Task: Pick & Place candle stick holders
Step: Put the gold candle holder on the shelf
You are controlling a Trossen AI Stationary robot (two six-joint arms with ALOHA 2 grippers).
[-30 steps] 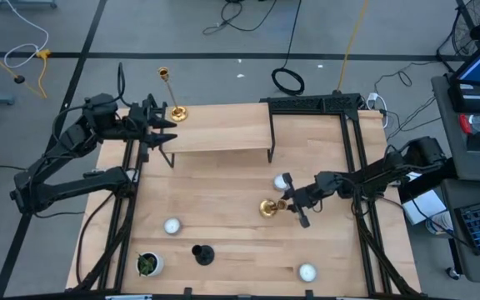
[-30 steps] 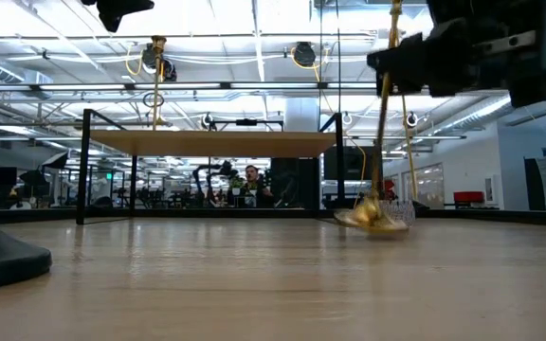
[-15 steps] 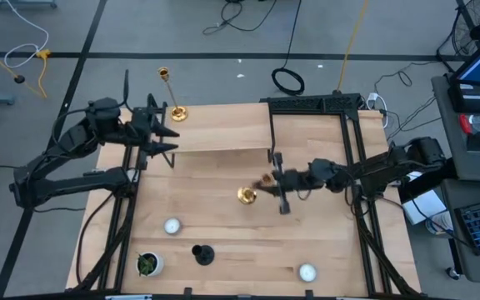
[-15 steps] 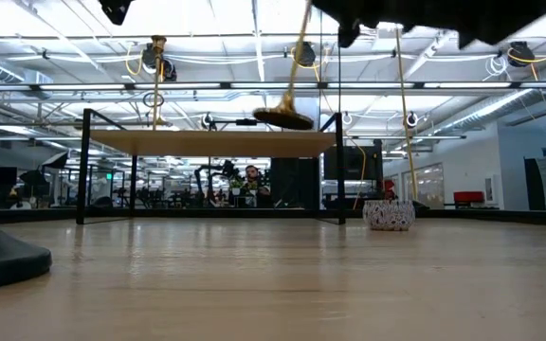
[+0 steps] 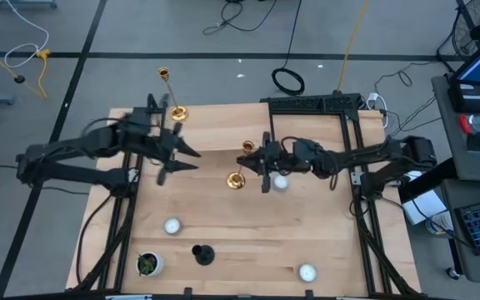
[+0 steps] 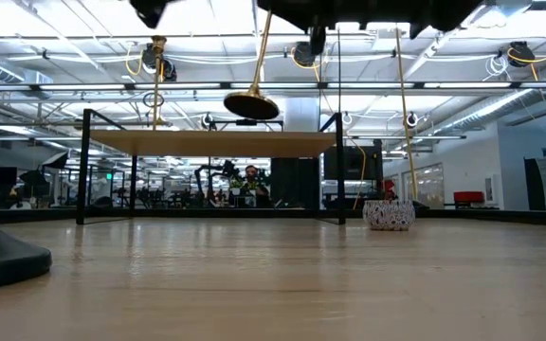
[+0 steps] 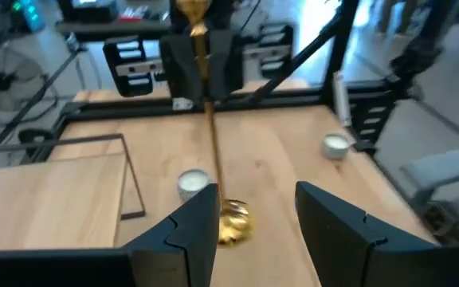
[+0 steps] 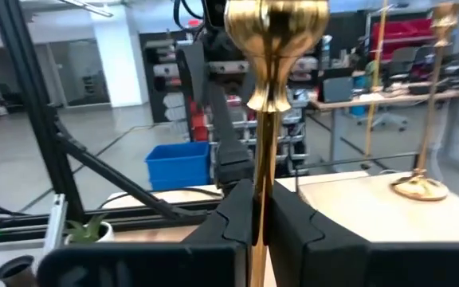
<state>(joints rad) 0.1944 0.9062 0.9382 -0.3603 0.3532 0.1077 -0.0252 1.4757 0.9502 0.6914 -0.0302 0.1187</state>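
Observation:
My right gripper [image 5: 263,160] is shut on a slim gold candlestick [image 5: 240,165] above the middle of the table. The candlestick's round base [image 6: 251,104] hangs high above the tabletop. My left gripper [image 5: 185,157] is open and empty just left of it, over the wooden shelf's near edge; the candlestick [image 7: 211,135] shows ahead of its fingers. A second gold candlestick [image 5: 173,111] stands on its base on the shelf's far left corner. A black candlestick [image 5: 202,253] and three tealight cups [image 5: 172,225] [image 5: 280,182] [image 5: 307,272] stand on the table. My right gripper pinches the candlestick's thin stem [image 8: 260,171] between its two fingers, in the upper part below the cup [image 8: 276,48]. The fingers come level from the table's right side and lie across the stem. The candlestick is lifted clear, nearly upright, base down.
A raised wooden shelf [image 5: 215,133] on black legs stands at the far left of the table. A small green plant in a white pot [image 5: 148,264] stands at the near left. A black frame [image 5: 340,108] rims the right side.
My right gripper has gone up and toward the table's far left, carrying the gold candlestick, whose base was on the table and is now lifted clear. My left gripper has gone toward the table's right, toward the candlestick.

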